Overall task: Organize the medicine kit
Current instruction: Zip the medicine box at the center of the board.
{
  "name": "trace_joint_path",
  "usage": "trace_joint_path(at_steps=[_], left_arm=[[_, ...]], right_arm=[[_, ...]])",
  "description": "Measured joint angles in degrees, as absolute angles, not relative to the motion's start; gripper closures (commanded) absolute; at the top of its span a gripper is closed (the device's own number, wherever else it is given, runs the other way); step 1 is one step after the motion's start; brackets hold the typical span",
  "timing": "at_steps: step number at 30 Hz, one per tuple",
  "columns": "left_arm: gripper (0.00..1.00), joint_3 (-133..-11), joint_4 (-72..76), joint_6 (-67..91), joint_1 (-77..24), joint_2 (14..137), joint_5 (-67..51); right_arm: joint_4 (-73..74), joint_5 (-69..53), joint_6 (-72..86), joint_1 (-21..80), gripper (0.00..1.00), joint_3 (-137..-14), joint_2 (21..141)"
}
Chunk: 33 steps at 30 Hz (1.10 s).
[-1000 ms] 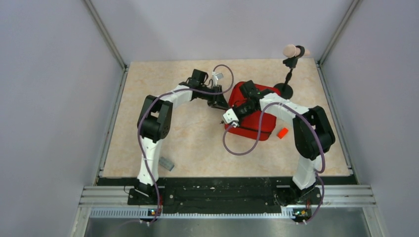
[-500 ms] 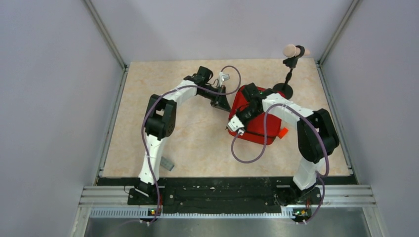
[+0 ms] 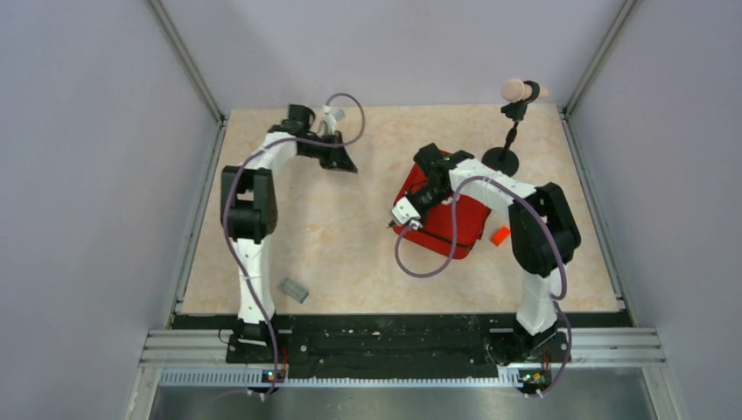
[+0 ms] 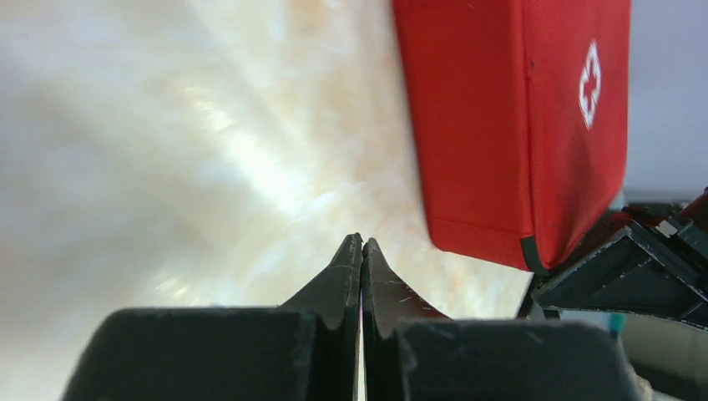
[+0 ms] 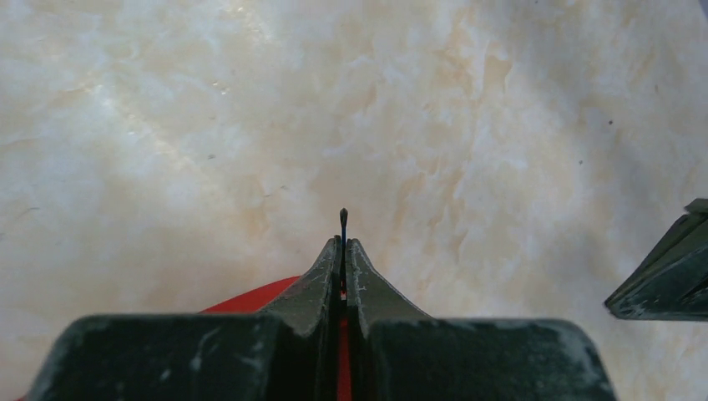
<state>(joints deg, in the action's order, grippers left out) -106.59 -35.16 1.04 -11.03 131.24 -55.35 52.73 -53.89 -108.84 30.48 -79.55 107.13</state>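
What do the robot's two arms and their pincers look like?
Both the left arm and the right arm have white links joined by chunky black joint housings. A purple cable loops loosely along each. The left pincer and the right pincer each have two black fingers, broad at the base and tapering to thin, scuffed tips.

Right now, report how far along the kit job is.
Done: the medicine kit looks closed. In hand: the right hand is shut on a thin dark tab at the kit's edge, perhaps the zipper pull; the left hand is shut on nothing, apart from it. Left: an orange-red block and a grey piece lie outside.
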Motion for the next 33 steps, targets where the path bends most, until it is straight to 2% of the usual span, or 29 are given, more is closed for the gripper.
trace_joint_path(at_steps=[3, 6, 12, 17, 20, 21, 23, 25, 33], left_arm=[[0.77, -104.88, -34.22, 0.30, -4.73, 127.26, -52.38], [0.64, -104.01, -34.00, 0.16, -2.09, 123.68, -49.41], [0.44, -93.30, -31.86, 1.85, -4.64, 114.06, -46.24], [0.39, -92.71, -30.28, 4.91, -9.15, 115.24, -47.13], [0.42, -94.41, -30.04, 5.85, -13.04, 118.91, -47.20], [0.46, -95.18, -30.48, 5.74, -14.48, 120.27, -47.03], [0.64, -97.62, -32.62, 5.02, -17.28, 123.50, -46.63], [0.99, -100.57, -34.85, 4.60, -19.31, 126.08, -47.13], [1.00, -103.55, -38.79, 0.75, -20.43, 126.08, -44.29]], right_arm=[[51.27, -54.26, -107.96, 32.62, 1.00, -84.51, 111.00], [51.40, -55.22, -106.72, 34.20, 1.00, -90.19, 115.39], [48.73, -56.29, -103.61, 36.47, 1.00, -102.19, 124.03], [44.77, -56.05, -103.92, 36.58, 1.00, -98.10, 121.97], [41.85, -56.12, -104.53, 36.62, 1.00, -92.88, 118.93], [41.34, -56.14, -104.51, 36.64, 1.00, -91.81, 118.26], [40.10, -56.07, -104.25, 36.64, 1.00, -89.97, 117.19], [38.85, -56.01, -103.44, 36.64, 1.00, -88.79, 116.53], [35.35, -54.89, -102.06, 36.73, 1.00, -85.45, 114.45]])
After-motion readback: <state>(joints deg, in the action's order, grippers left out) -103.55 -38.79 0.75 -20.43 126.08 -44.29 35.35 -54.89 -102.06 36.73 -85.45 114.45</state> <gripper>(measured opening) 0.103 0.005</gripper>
